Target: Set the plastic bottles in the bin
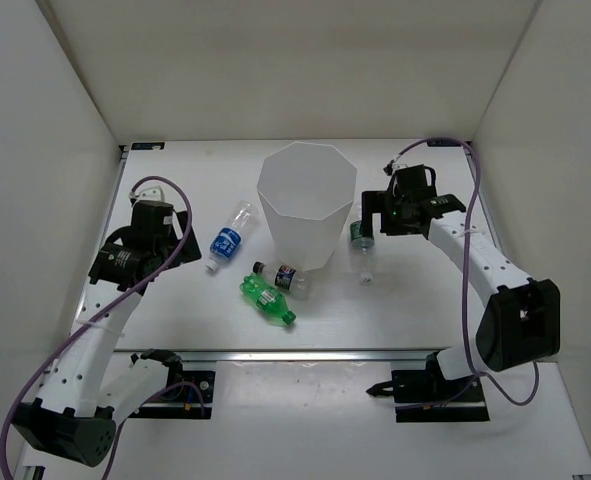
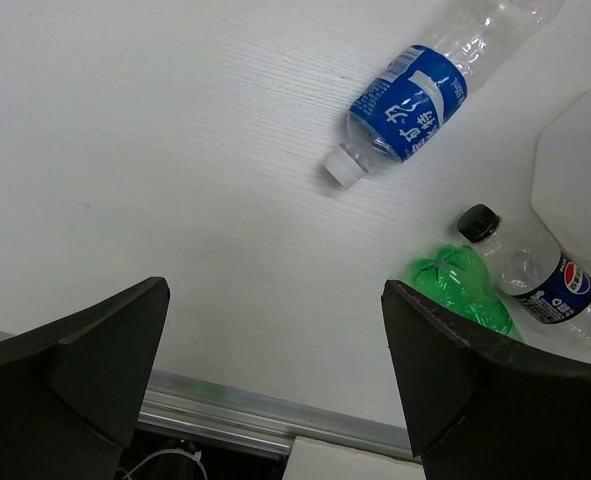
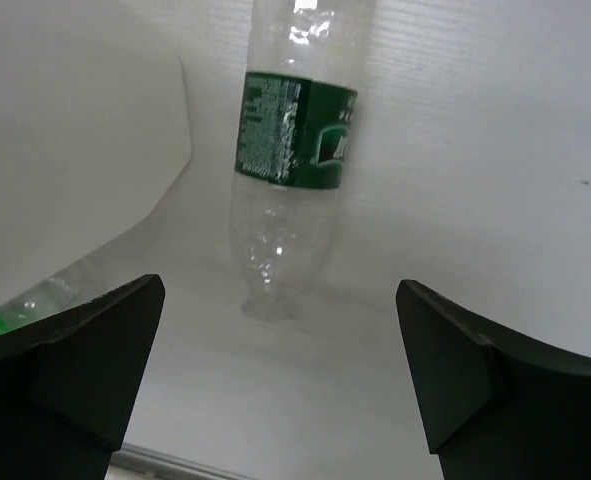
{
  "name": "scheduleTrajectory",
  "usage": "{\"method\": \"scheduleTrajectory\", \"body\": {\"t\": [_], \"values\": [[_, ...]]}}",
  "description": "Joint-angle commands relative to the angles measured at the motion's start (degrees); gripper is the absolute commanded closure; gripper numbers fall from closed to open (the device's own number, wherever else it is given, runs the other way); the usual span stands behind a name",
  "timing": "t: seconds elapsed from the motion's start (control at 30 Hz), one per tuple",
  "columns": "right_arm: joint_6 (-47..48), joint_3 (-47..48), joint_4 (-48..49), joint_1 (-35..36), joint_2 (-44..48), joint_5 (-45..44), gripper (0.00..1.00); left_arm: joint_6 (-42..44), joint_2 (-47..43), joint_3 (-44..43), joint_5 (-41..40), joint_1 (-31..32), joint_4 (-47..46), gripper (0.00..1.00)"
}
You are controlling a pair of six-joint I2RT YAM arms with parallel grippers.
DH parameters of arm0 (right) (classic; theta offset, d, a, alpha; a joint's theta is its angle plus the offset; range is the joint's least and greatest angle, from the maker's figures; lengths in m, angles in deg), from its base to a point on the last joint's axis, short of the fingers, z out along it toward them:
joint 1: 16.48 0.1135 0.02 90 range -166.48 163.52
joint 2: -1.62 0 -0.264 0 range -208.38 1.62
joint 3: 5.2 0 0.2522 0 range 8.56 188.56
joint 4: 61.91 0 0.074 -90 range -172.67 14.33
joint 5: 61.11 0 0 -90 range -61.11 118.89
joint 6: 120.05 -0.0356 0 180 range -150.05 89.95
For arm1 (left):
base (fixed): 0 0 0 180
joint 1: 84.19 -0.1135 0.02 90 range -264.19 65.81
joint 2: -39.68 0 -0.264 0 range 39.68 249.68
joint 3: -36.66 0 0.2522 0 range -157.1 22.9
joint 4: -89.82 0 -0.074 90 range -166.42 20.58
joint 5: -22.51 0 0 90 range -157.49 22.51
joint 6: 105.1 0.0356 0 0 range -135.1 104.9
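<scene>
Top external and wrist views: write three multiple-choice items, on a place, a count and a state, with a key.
1. Where does the bottle with the dark green label lie? A) just right of the bin B) inside the bin C) by the left arm's base
2. How many bottles lie on the table outside the bin? A) two B) four C) six
3. The left end effector is: A) open, empty B) shut on a bottle C) shut on the bin's rim
1 A: it lies beside the bin's right wall.
2 B: the blue-labelled bottle, all-green bottle, dark-capped bottle and green-labelled one lie outside.
3 A: its fingers stand wide apart, nothing between.
</scene>
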Motion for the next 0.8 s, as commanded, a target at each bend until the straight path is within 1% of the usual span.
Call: {"method": "scheduleTrajectory", "body": {"t": [0.0, 0.1, 0.17, 0.2, 0.23, 0.33, 0.37, 0.4, 0.43, 0.47, 0.5, 0.57, 0.67, 0.77], "values": [[-0.2, -2.7, 12.0, -2.7, -0.9, 2.3, 0.01, 1.0, -0.8, 0.5, -0.2, -0.3, -0.8, 0.02], [-0.5, -3.9, 16.8, -3.6, -4.7, 3.8, 0.03, 1.2, -0.5, 1.0, 0.0, -0.2, -0.9, 0.01], [-0.1, -4.4, 19.7, -2.3, -6.9, 2.6, 0.03, 1.2, -0.4, 1.7, 0.1, -0.5, -1.0, 0.01], [0.1, -4.3, 20.2, -2.0, -9.1, 2.0, 0.03, 1.2, -0.6, 1.7, 0.3, -0.9, -1.2, 0.02], [0.3, -3.5, 20.1, -1.4, -10.0, 1.0, 0.04, 1.2, -0.7, 1.6, 0.4, -0.8, -1.3, 0.01], [-0.2, -1.4, 19.2, 0.0, -16.6, -3.0, 0.07, 1.4, -1.1, 1.6, 0.8, -0.9, -1.0, 0.01], [-0.8, -1.3, 19.1, 0.6, -17.1, -3.1, 0.10, 1.2, -1.3, 1.5, 0.7, -1.1, -0.9, 0.01], [-0.9, -1.4, 19.6, 0.1, -18.2, -2.0, 0.15, 1.2, -1.4, 1.5, 0.9, -0.5, -0.4, 0.01], [-1.8, -1.5, 20.3, -0.1, -19.2, -1.7, 0.16, 1.2, -1.3, 1.1, 0.4, -0.5, 0.1, 0.02], [-2.7, -2.3, 20.4, -0.5, -19.6, -1.8, 0.22, 1.0, -1.5, 1.8, 0.1, -0.7, 0.0, 0.01], [-3.7, -2.6, 21.9, -0.9, -19.3, -1.1, 0.26, 0.8, -1.5, 1.3, 0.3, -0.9, 0.4, 0.01], [-5.3, -4.8, 23.5, -1.5, -18.3, 0.7, 0.39, 0.8, -1.9, 1.1, 0.3, -1.2, 0.5, 0.01], [-6.0, -6.0, 25.6, -2.8, -15.5, 3.0, 0.52, 0.6, -2.1, 1.1, 0.0, -0.8, 0.3, 0.01], [-4.9, -4.6, 23.6, -3.2, -11.4, 1.6, 0.56, 0.8, -2.1, 1.5, 0.4, -0.9, -0.1, 0.01]]}}
